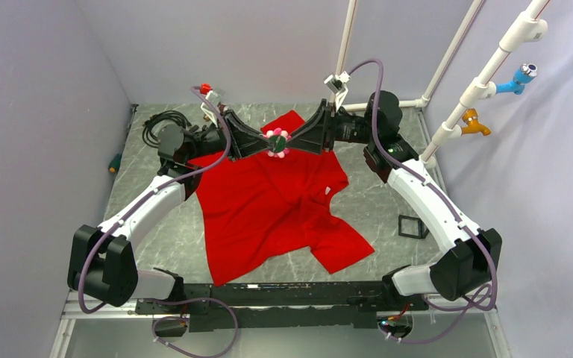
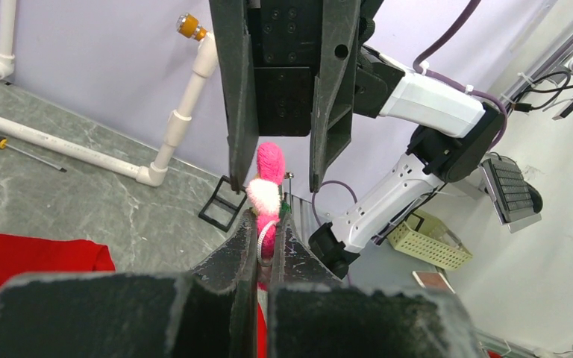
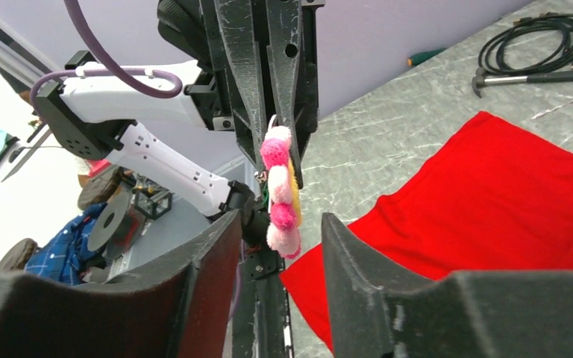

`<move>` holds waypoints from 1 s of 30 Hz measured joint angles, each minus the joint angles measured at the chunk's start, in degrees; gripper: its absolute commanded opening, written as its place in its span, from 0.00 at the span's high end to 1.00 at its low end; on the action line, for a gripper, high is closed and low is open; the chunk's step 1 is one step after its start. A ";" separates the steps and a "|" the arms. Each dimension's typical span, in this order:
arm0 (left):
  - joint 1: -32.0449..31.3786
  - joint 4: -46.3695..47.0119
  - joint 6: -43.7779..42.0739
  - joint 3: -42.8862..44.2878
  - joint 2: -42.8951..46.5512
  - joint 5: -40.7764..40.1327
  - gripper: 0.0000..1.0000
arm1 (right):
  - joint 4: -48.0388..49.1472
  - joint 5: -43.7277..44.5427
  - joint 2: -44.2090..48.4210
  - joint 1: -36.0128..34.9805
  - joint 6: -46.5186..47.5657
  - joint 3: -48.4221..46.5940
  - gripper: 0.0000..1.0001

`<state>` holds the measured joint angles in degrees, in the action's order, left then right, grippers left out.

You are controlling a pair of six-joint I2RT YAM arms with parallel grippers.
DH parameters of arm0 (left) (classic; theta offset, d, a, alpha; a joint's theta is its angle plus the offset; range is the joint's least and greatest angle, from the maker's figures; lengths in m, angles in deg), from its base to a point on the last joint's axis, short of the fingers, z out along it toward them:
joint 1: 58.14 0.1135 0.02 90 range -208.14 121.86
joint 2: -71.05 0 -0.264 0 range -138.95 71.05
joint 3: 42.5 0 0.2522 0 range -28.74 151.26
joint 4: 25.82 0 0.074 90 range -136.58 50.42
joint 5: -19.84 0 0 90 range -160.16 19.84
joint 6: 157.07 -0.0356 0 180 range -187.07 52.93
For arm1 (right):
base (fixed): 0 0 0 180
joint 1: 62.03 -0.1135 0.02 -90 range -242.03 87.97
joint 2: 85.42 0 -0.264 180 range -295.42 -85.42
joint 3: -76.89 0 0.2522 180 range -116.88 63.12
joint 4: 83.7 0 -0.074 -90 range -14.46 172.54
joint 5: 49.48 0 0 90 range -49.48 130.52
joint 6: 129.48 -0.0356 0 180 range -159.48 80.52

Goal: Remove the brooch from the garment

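The brooch (image 1: pixel 277 142), a fluffy pink and white flower with a yellow centre, hangs in the air over the far part of the red T-shirt (image 1: pixel 276 209). The shirt lies crumpled on the table, its white neck label (image 1: pixel 327 191) showing. My left gripper (image 1: pixel 268 143) comes in from the left and is shut on the brooch's fluffy edge. My right gripper (image 1: pixel 288 141) faces it from the right, open, with its fingers on either side of the brooch (image 3: pixel 282 186) and not touching it. No cloth hangs from the brooch.
A coil of black cable (image 1: pixel 160 123) and a hammer (image 3: pixel 530 77) lie at the far left. A small black frame (image 1: pixel 413 226) sits right of the shirt. White pipes (image 1: pixel 485 82) rise at the back right. A screwdriver (image 1: pixel 115 160) lies at the left edge.
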<state>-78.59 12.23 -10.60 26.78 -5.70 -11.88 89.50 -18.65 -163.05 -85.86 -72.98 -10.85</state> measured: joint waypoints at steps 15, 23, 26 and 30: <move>0.00 0.48 0.17 0.13 -0.83 0.42 1.00 | -1.31 -0.33 -1.14 -0.59 1.33 0.00 1.00; 0.04 -0.09 0.13 0.13 -0.90 0.50 0.68 | -4.61 0.26 -1.11 -0.59 3.65 -0.87 1.00; 0.00 -0.68 -0.24 0.13 -0.87 0.57 0.59 | -7.17 1.22 -1.11 -0.57 4.98 -1.36 1.00; 0.00 -2.25 -0.94 0.13 -0.87 0.46 0.49 | -10.45 2.49 -0.92 -0.22 6.69 -1.40 1.00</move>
<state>-78.59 9.98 -11.54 26.92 -6.57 -11.42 79.05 -16.16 -163.97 -86.08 -66.29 -12.25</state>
